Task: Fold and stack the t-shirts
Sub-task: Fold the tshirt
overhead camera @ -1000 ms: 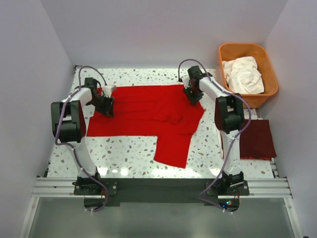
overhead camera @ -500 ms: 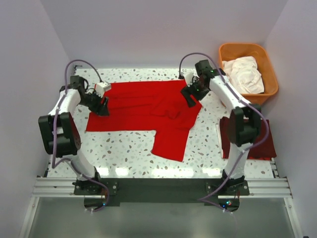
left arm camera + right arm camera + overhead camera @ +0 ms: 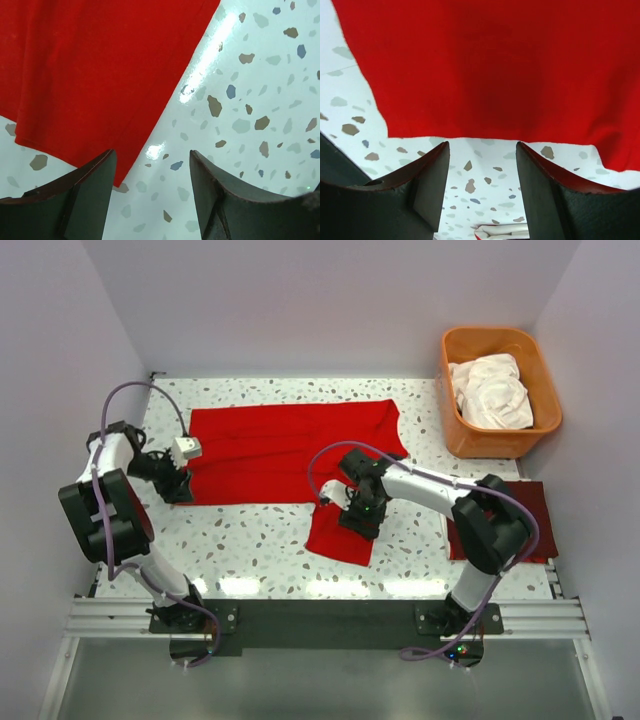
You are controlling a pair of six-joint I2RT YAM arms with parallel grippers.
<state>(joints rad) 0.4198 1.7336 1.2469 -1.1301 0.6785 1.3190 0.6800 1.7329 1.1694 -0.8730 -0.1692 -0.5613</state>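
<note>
Red shirt (image 3: 290, 445) spread on the table (image 3: 250, 540), both claws released

Red cloth lies as a wide band across the far half of the table, with one flap reaching toward the near edge. The left claw (image 3: 178, 483) sits low at the band's left end. In its wrist view its fingers (image 3: 85, 200) are spread wide with nothing between them, and the shirt's (image 3: 90, 65) near corner lies just beside the left finger, over speckled tabletop. The right claw (image 3: 362, 520) is down over the flap. Its wrist view shows the fingers (image 3: 555, 200) parted and empty, bare table between them and the shirt's (image 3: 485, 65) edge just beyond the tips. An orange basket (image 3: 490, 332) stands at the far right corner, holding white clothes (image 3: 490, 392). A maroon shirt (image 3: 525, 520) lies folded at the right edge, near the right arm's base and well apart from the red one
</note>
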